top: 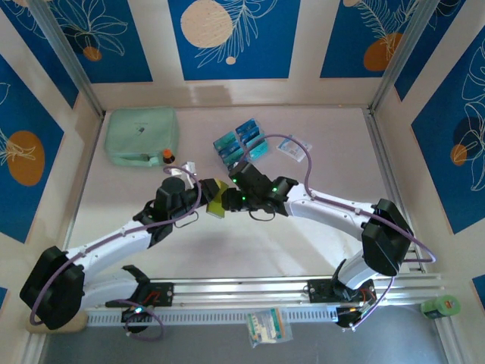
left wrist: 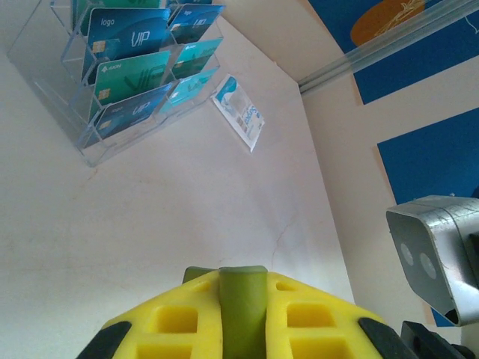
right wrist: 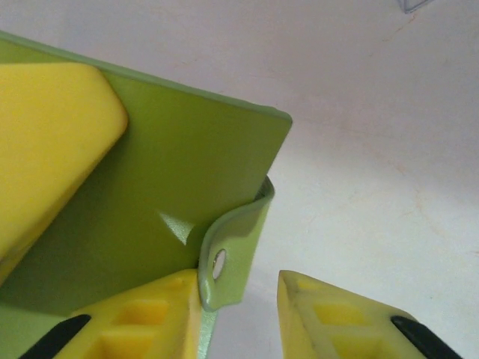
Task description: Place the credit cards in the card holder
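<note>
Mid-table, at the centre of the top view, my two arms meet over the card holder [top: 217, 200], the olive-green wallet the job turns on. My left gripper [left wrist: 243, 323] is clamped fully down on it: in the left wrist view a green edge of the wallet stands pinched between the two yellow fingers. I judge that this grip steadies the wallet so that the other arm can work its flap open.

My right gripper [right wrist: 239, 299] is only part open and has hold of nothing yet. In the right wrist view the wallet's snap tab [right wrist: 224, 254], with its small round hole, curls down between the jaws. It lies against the finger at lower left, while bare table shows between it and the finger at lower right. The yellow block pressed on the green panel at upper left of that view is, I take it, a finger of my left gripper. The wallet hangs clear of the table.

Toward the top centre of the top view the credit cards [top: 241, 144], teal and blue, sit in the clear tiered stand [left wrist: 93, 153], well apart from the wallet. None is in the wallet, as far as I can see. A white-and-blue packet [top: 292, 149] lies just right of the stand.
</note>
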Motion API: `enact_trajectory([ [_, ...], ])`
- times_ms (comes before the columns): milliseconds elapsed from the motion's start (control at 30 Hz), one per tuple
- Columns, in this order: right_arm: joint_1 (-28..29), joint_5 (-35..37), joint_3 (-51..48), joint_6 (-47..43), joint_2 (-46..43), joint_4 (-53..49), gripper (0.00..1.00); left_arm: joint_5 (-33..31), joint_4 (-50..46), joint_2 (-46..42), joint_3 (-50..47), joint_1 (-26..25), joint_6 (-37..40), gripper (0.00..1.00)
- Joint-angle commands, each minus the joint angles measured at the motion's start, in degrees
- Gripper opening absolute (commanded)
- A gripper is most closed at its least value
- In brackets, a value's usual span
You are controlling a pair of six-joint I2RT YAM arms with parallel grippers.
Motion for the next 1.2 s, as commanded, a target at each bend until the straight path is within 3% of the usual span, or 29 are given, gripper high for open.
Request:
enact_trajectory([
  [0,-1.61,6.52,-2.41,0.74,1.21,-4.1,0.25,1.07,4.71,-0.94,0.89,-1.0,-0.99,0.0],
  [233,-2.96,5.6,-5.38,1.71,1.8,-1.75,0.0,0.96,5.24,-0.7,0.8,-1.38,-1.39,0.0],
  [533,-12.41,1.4,-19.7,3.58,-1.46,6.13,0.0,0.87,5.38,-0.4,1.11,-2.0,-1.86,0.0],
  [833,-13.13,-2.3,-19.95,3.63,-10.23,5.19,0.0,0.62,6.46,2.86,2.21,-2.79,-2.04,0.0],
  [867,-12.7,-2.45,-19.13,3.45,-11.5,4.72,0.03,0.6,6.56,3.24,2.26,-2.88,-2.07,0.0],
  [1033,-9.05,-2.03,-12.77,2.05,-14.56,1.67,0.41,0.43,6.74,4.19,2.54,-3.24,-1.95,0.0],
  [1167,-6.48,-2.38,-8.87,1.9,-12.64,1.58,0.52,0.09,6.52,3.95,2.52,-3.37,-1.71,0.0],
])
